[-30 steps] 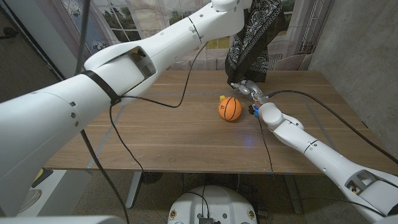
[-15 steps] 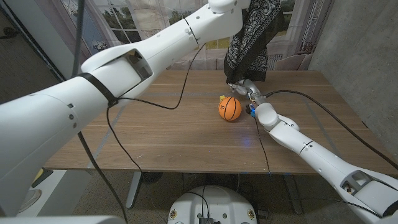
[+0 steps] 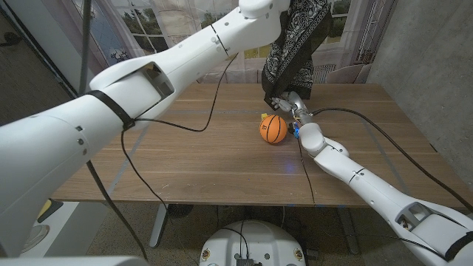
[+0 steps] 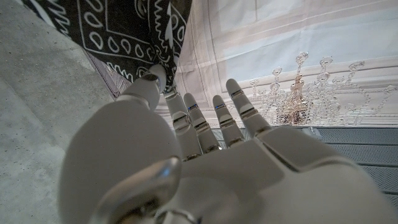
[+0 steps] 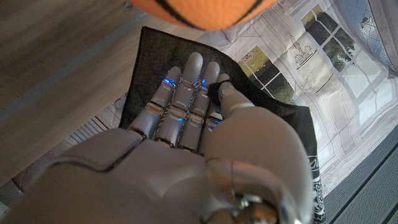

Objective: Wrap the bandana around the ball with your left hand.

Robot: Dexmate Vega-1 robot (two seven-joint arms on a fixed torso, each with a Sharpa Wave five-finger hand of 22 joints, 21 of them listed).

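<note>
The bandana (image 3: 295, 44) hangs from my left hand's (image 4: 186, 155) pinch above the far side of the ball (image 3: 273, 128), its lower corner gripped by my right hand (image 3: 290, 103), so a loose pinch could drop it behind the ball.

Right hand (image 5: 199, 118) pinches bandana (image 5: 149, 56) (ball (image 5: 199, 11) near)
</note>
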